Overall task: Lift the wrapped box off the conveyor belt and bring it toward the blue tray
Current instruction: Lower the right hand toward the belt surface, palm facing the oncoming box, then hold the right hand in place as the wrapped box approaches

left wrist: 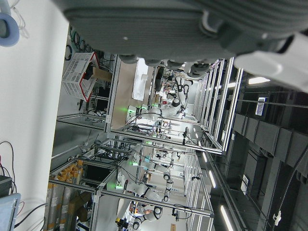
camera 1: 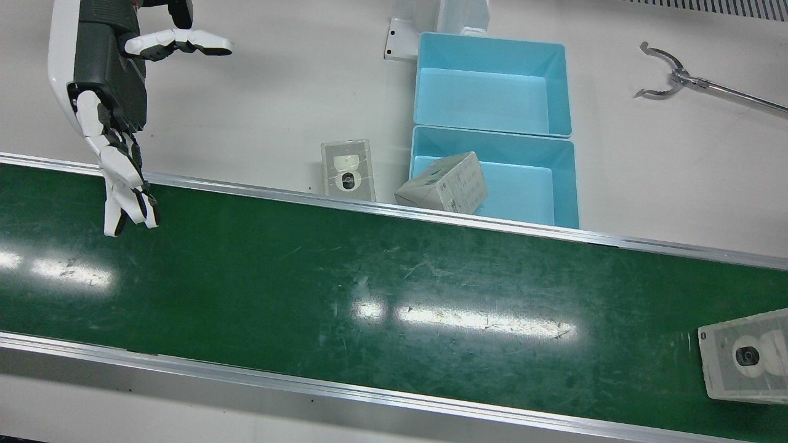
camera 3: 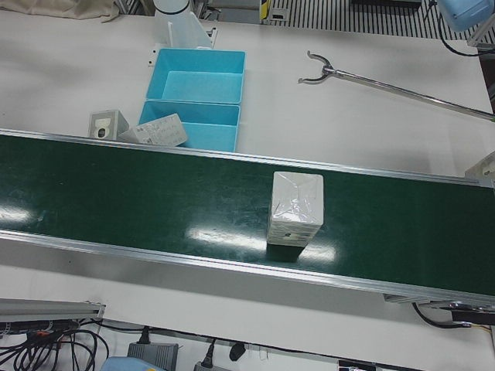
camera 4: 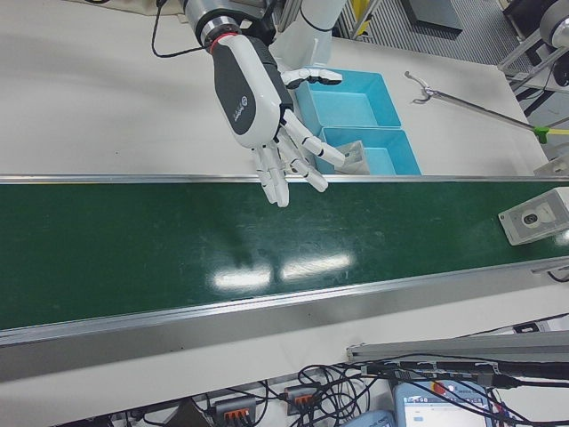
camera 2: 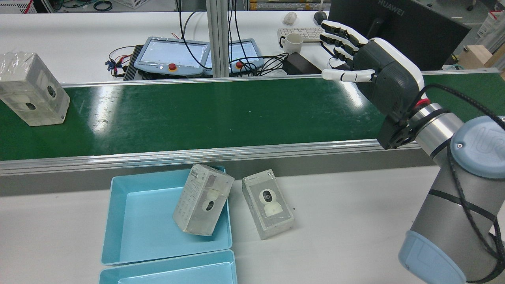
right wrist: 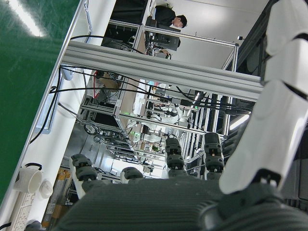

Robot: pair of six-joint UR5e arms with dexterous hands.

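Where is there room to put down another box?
The far blue tray is bare inside. The near blue tray is crowded: a wrapped box leans over its corner, another box lies beside it. The right hand hovers open, away from both trays.

Right hand [camera 2: 369, 59] hovered over conveyor belt [camera 2: 205, 110], at belt's near edge on robot's right end. Fingers [camera 1: 126, 184] stretched out and spread, thumb [camera 1: 178, 43] stuck out sideways, nothing in grasp. Palm faced along belt toward its middle. Right arm [camera 2: 453, 189] rose from table's right corner, wrist [camera 2: 430, 122] angled up and forward. Left hand [left wrist: 192, 29] only seen in its own camera, dark palm and fingers at picture's top; pose unclear.
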